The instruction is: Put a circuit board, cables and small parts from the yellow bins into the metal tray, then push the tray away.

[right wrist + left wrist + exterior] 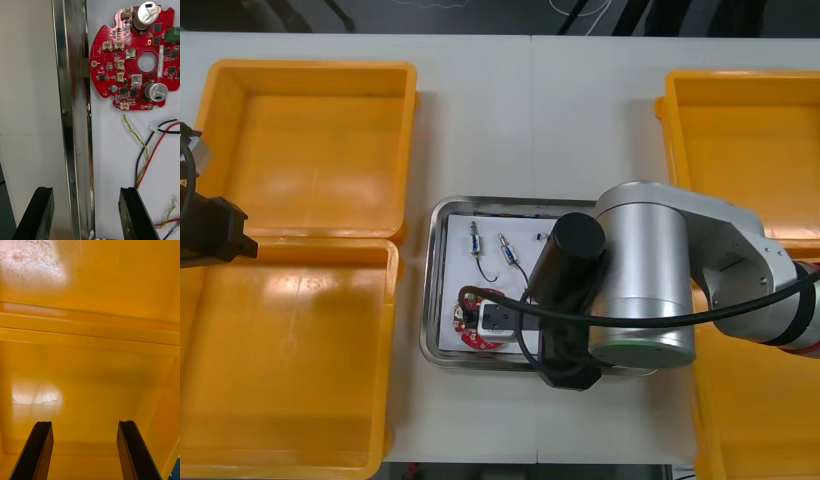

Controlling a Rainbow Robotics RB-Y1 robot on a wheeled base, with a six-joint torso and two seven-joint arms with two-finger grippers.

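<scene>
On the light table the loading looks finished, so what seems left is the last step: pushing the tray away.

The yellow bins come first by size. The two on the left side of the front view, upper and lower, show bare floors. The two on the right are partly covered by the right arm, and what can be seen of them is bare too.

The metal tray sits at centre frame between the bins, white inside. It holds the round red circuit board at its lower left corner in the front view. The cables — black, and red and yellow — trail beside the board, and two small metal parts lie toward the tray's upper edge.

The right gripper is at the tray's near rim with its fingers apart and holding nothing. One finger is outside the shiny wall over the table and the other is over the white floor — a stance that looks suited to catching the rim for a push.

The left gripper waits at the left edge of the front view over the left bins, fingers spread and empty.
</scene>
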